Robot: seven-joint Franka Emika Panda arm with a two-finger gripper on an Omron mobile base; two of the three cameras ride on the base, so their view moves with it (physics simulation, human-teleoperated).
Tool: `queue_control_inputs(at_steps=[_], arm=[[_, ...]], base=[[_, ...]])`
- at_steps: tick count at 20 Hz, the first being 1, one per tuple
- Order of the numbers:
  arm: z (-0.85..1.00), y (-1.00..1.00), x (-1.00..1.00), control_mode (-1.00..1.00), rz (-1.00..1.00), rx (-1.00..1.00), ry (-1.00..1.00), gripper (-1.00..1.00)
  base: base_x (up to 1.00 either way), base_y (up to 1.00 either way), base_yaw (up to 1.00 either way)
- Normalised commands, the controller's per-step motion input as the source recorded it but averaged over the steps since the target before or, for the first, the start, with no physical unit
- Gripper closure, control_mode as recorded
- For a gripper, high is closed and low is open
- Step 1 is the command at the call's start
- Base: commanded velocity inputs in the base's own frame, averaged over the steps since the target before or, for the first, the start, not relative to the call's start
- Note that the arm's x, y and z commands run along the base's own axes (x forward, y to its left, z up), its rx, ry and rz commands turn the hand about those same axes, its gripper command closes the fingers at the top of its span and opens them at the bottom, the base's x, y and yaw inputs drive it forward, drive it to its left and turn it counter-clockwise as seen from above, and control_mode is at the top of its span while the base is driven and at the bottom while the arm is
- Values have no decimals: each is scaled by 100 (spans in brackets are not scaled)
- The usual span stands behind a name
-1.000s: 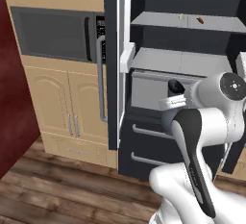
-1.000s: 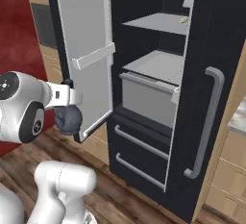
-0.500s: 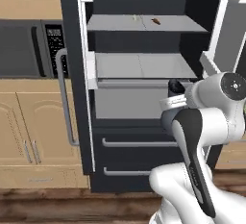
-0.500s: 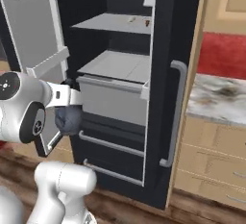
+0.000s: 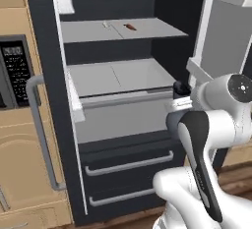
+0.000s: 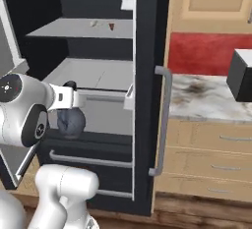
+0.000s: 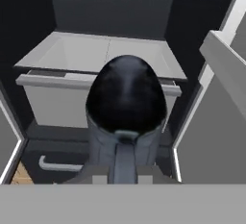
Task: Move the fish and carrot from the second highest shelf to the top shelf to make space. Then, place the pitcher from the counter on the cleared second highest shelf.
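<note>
The base has swung round, so both base views now face the open dark fridge squarely. The gripper is clenched on the dark grey-blue bulbous pitcher, centre frame. The orange-red carrot stick and, seemingly, the pale fish sliver lie upper centre on the plain-edged top shelf. The railed second highest shelf looks ready for the pitcher.

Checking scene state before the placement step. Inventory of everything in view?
fish: 1, pale cream, on the top shelf, left of the carrot
carrot: 1, orange-red, on the top shelf
top shelf: 1, light grey, upper fridge
second highest shelf: 1, light grey with front rail, bare
pitcher: 1, dark grey-blue, held in front of the open fridge
fridge drawers: 2, dark with grey handles, bottom
microwave: 1, dark, left of the fridge
counter: 1, mottled grey, right of the fridge
end effector: 1, shut on the pitcher
</note>
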Motion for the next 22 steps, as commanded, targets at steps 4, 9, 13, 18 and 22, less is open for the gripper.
queue_control_inputs(at_steps=[4,9,13,18,22], arm=[[0,0,0,100,0,0,0,100],[0,0,0,100,0,0,0,100],[0,0,0,100,0,0,0,100],[0,0,0,100,0,0,0,100],[0,0,0,-100,0,0,0,100]], base=[[58,55,-31],[59,50,-18],[59,17,-3],[59,0,6],[21,0,7]])
